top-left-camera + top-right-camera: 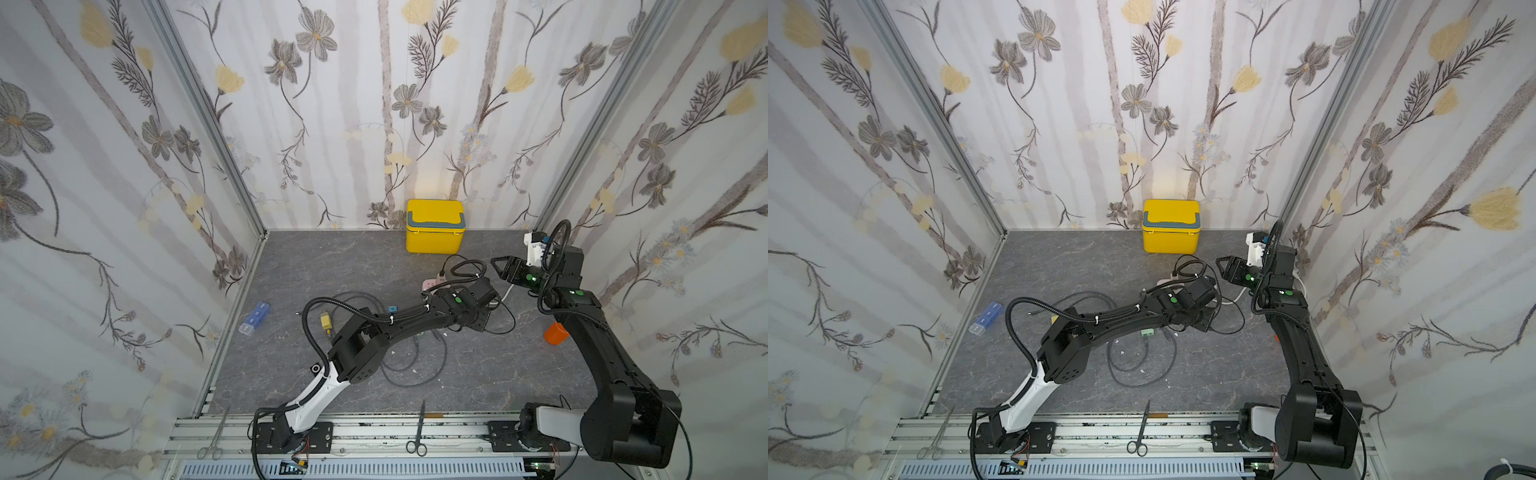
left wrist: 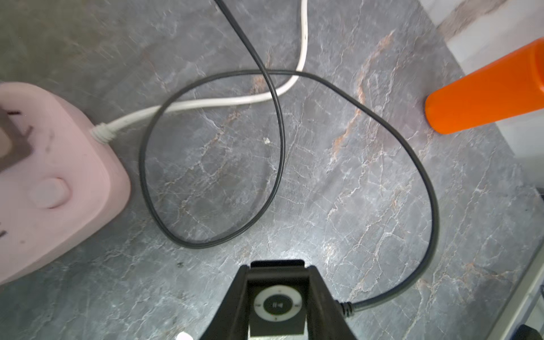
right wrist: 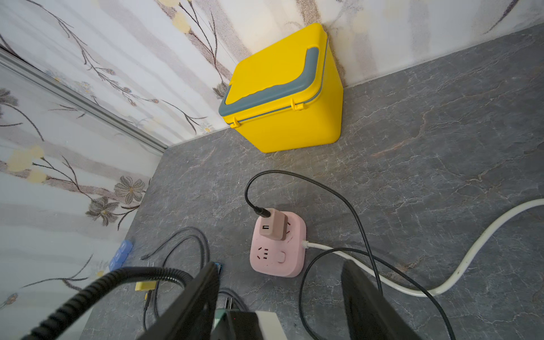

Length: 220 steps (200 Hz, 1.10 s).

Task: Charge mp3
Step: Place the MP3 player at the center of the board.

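mp3 player (image 2: 278, 309): little flat square, dark grey, with a pale ring of buttons round a black centre. It's pinched in the left tool, low over the counter and near the pink power strip. Can't tell if it touches the counter.
left tool (image 2: 278, 273): matte black fingers pressed onto both sides of the player.
right tool (image 1: 496, 263): fingers spread with nothing between them, up in the air past the power strip, towards the back right corner.
black cable (image 2: 432, 191): thin and rubbery, lying in loose loops on the counter. Its ribbed end meets the player's side right at a finger, so the plug itself is hidden. The far end goes into the USB adapter.
USB adapter (image 3: 273, 225): boxy, taupe, plugged into the power strip.
pink power strip (image 3: 278, 256): chunky rounded square, matte plastic, oval button on top.
white cord (image 3: 441, 282): thicker, smooth, snakes off from the strip's side. The black cable crosses over it.
orange cylinder (image 2: 485, 91): smooth plastic, near the right wall.
yellow box (image 1: 434, 226): plastic, rounded corners, grey-blue handle, against the back wall.
counter (image 1: 332, 266): dark grey marble look with pale and rusty veins.
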{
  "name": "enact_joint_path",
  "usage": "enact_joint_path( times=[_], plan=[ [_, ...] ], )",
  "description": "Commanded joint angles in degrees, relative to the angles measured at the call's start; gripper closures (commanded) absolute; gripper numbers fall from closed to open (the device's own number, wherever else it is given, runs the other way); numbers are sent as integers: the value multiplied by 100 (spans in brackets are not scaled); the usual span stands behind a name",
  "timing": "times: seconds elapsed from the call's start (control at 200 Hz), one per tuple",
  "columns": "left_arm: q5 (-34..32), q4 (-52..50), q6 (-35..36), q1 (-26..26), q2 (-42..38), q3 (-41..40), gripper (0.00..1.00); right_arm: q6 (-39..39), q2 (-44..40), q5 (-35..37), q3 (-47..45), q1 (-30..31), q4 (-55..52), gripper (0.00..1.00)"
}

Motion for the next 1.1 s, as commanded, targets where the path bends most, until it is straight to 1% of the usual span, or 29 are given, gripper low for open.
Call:
enact_joint_path(
  times=[0.0, 0.085, 0.37, 0.475, 0.599, 0.644, 0.704, 0.779, 0.924, 1.094],
  plan=[
    [65, -376, -53, -86, 239, 237, 99, -4, 134, 126, 8, 10, 161, 36],
    [169, -486, -92, -149, 445, 416, 99, 59, 246, 172, 7, 7, 159, 37],
    [205, -913, -114, -205, 1095, 1122, 95, 162, 479, -45, 26, 15, 191, 39],
    [243, -954, -97, -200, 1199, 1231, 91, 178, 521, -82, 24, 23, 201, 40],
    [312, -943, -65, -194, 1262, 1274, 89, 196, 549, -101, 16, 42, 206, 40],
    [345, -948, -63, -199, 1278, 1289, 86, 207, 549, -99, 7, 57, 208, 41],
    [369, -934, -63, -194, 1271, 1289, 80, 207, 544, -102, 2, 74, 208, 40],
    [429, -913, -53, -194, 1266, 1289, 76, 215, 552, -100, -11, 93, 208, 41],
    [684, -767, -114, -155, 1237, 1289, 65, 224, 553, -93, -63, 137, 228, 41],
    [806, -561, -192, -95, 1072, 1183, 53, 224, 501, -48, -97, 163, 214, 41]
  ],
)
